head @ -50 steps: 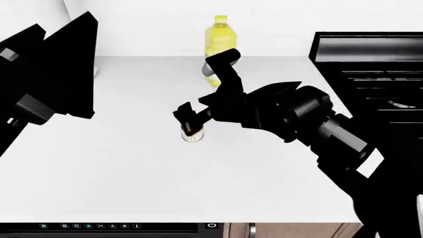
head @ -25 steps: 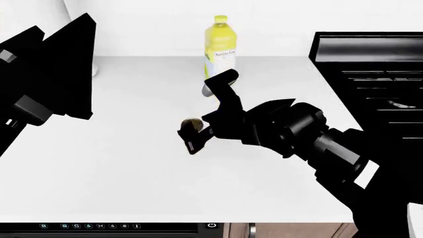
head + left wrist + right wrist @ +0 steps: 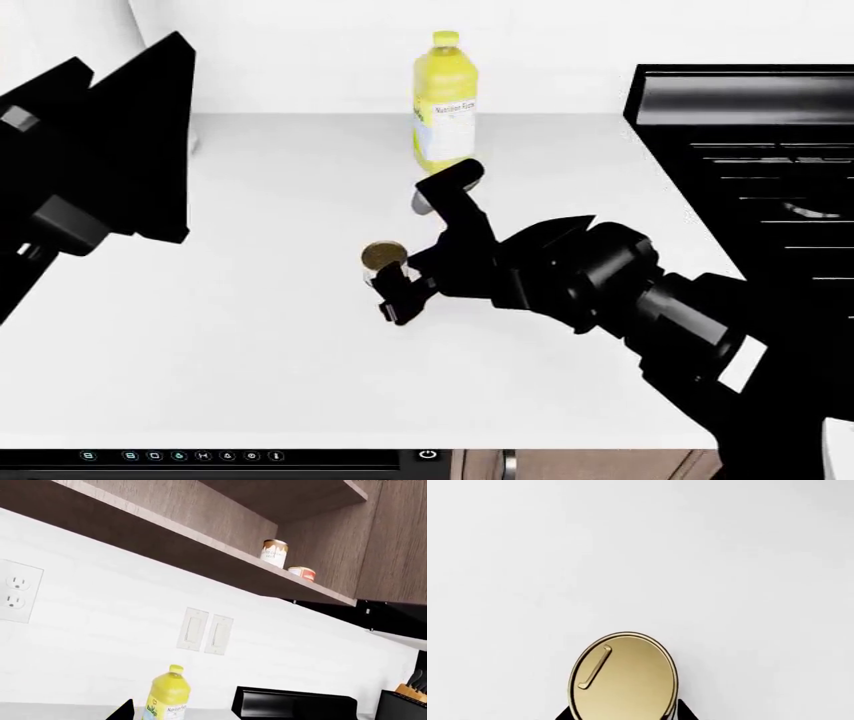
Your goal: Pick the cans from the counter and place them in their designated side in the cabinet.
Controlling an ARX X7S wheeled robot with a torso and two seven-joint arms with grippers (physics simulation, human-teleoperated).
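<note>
Left wrist cam: wood cabinet shelf [image 3: 200, 555] overhead, two cans on it near the side panel, a taller brown-and-white can [image 3: 273, 553] and a squat red-labelled can [image 3: 301, 573], slightly apart. White backsplash with outlet [image 3: 17, 591] and double switch [image 3: 205, 631]. Below: yellow bottle [image 3: 166, 701], black stove back [image 3: 293, 704], knife block [image 3: 407, 700].

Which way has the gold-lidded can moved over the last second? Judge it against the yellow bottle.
The gold-lidded can, held in the right gripper, has hardly moved on the counter, no nearer the yellow bottle in the head view.
</note>
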